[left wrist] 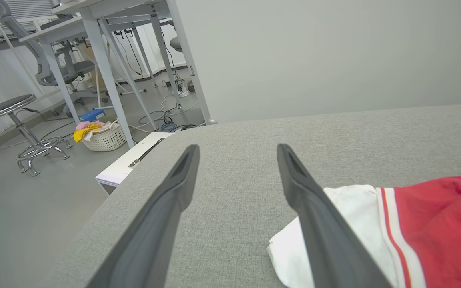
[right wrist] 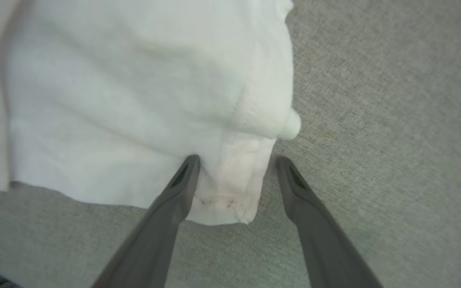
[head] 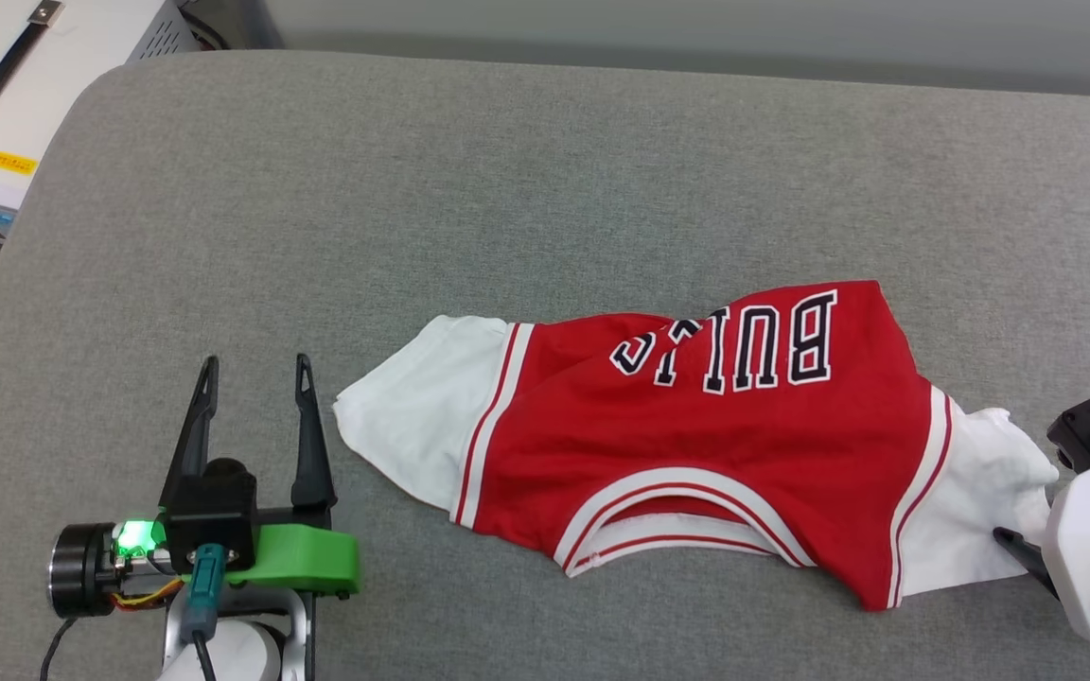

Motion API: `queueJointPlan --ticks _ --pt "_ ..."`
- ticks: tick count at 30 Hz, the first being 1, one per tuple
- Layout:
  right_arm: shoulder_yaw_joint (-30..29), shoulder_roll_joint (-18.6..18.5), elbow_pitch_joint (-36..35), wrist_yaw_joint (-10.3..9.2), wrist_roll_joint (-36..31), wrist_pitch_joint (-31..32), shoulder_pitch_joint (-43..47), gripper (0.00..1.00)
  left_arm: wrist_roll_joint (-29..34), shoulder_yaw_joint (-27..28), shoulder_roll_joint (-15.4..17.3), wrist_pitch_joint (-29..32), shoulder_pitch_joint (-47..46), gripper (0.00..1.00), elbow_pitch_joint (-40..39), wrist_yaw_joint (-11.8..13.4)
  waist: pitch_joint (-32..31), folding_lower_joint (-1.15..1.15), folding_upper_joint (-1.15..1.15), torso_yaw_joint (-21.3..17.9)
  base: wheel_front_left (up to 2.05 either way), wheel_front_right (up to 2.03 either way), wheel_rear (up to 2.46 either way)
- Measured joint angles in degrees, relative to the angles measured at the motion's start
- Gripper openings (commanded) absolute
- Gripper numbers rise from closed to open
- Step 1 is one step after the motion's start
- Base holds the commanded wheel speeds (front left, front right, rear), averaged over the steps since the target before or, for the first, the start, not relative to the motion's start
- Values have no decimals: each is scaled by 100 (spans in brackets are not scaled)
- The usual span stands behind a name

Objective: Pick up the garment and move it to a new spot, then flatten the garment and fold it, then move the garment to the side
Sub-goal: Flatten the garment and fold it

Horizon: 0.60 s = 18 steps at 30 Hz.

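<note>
Garment laid on a grey pad
It is spread across the lower middle. The left gripper is opened wide at lower left; the right gripper is opened around a sleeve corner.

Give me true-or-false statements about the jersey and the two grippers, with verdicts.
1. The garment lies print-up on the grey surface. True.
2. The left gripper is shut on a sleeve. False: it is open, beside the left white sleeve, holding nothing.
3. The right gripper has open jaws that straddle a corner of the right white sleeve. True.
4. The garment is folded square. False: it lies spread out, wrinkled.
</note>
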Motion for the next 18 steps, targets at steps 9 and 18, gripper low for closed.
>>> queueJointPlan --ticks 9,18 --pt "352 111 478 0 240 -1148 -134 0 280 794 -383 -1 284 100 232 -846 -166 0 0 -97 0 0 0" --pt "-210 14 -68 7 8 -1624 287 0 136 844 156 267 -153 100 822 -2230 -463 0 0 -324 0 0 0"
